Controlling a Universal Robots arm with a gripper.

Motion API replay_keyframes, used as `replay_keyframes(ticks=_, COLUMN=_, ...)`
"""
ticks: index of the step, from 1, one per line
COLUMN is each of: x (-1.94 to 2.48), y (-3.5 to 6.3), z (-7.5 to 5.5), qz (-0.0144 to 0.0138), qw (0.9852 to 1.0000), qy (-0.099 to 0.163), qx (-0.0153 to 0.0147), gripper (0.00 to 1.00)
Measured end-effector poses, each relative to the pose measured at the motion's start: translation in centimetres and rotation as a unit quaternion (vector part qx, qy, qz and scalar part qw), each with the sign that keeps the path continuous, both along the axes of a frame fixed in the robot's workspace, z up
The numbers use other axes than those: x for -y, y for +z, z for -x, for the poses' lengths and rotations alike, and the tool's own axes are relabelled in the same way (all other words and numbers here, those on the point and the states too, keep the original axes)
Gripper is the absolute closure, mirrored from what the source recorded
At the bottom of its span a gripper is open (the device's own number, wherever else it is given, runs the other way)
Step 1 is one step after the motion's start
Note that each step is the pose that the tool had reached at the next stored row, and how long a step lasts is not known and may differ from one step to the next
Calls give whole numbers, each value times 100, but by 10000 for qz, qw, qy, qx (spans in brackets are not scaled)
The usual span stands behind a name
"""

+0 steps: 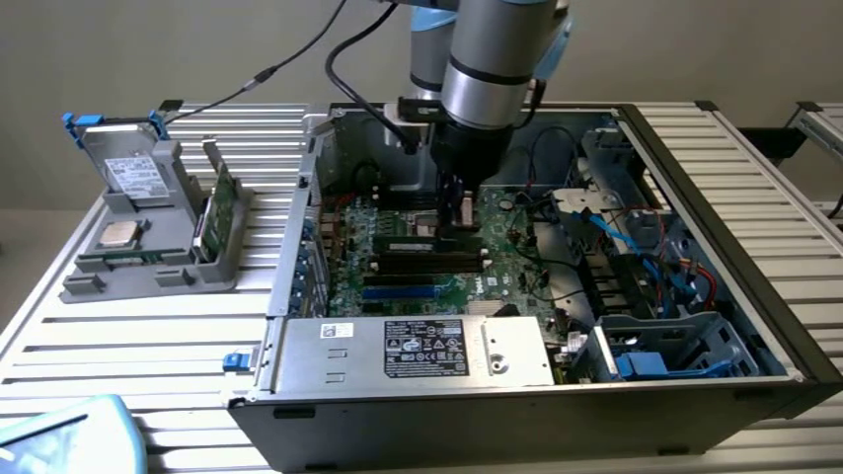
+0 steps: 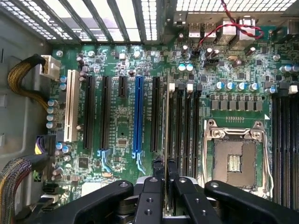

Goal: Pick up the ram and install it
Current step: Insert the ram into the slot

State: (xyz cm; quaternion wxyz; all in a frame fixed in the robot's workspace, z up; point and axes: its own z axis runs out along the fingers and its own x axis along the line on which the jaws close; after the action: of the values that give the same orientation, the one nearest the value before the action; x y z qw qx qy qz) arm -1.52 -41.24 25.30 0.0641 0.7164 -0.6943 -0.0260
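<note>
The ram (image 2: 167, 121) shows edge-on in the wrist view as a thin strip running away from my gripper (image 2: 167, 181). My gripper is shut on it, with one finger (image 2: 153, 189) on each side. The stick lines up over the outermost of the black memory slots (image 2: 180, 126) with white end clips, beside the long expansion slots. Whether it touches the slot I cannot tell. In the exterior view my gripper (image 1: 456, 222) reaches down into the open computer case, low over the green motherboard (image 1: 507, 267), with the ram (image 1: 419, 240) lying dark along the slots below it.
An empty processor socket (image 2: 236, 161) lies beside the memory slots. A power supply (image 1: 409, 346) fills the case's front, and blue cables and a drive cage (image 1: 665, 346) sit on the exterior view's right. A grey holder (image 1: 145, 257) with parts stands outside the case on the left.
</note>
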Motion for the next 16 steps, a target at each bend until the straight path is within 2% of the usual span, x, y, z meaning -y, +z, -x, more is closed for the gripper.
replay_keyframes(ticks=3, x=-18, y=-11, z=0, qz=52, qw=9999, qy=96, qx=35, gripper=86)
replay_keyframes(ticks=5, x=-35, y=-21, z=-2, qz=76, qw=9999, qy=139, qx=63, gripper=86)
replay_keyframes(ticks=7, x=-63, y=-30, z=-10, qz=91, qw=9998, qy=144, qx=76, gripper=86)
replay_keyframes(ticks=12, x=-115, y=-58, z=-22, qz=108, qw=9998, qy=144, qx=81, gripper=86)
replay_keyframes(ticks=16, x=-144, y=-103, z=-28, qz=171, qw=9997, qy=145, qx=80, gripper=86)
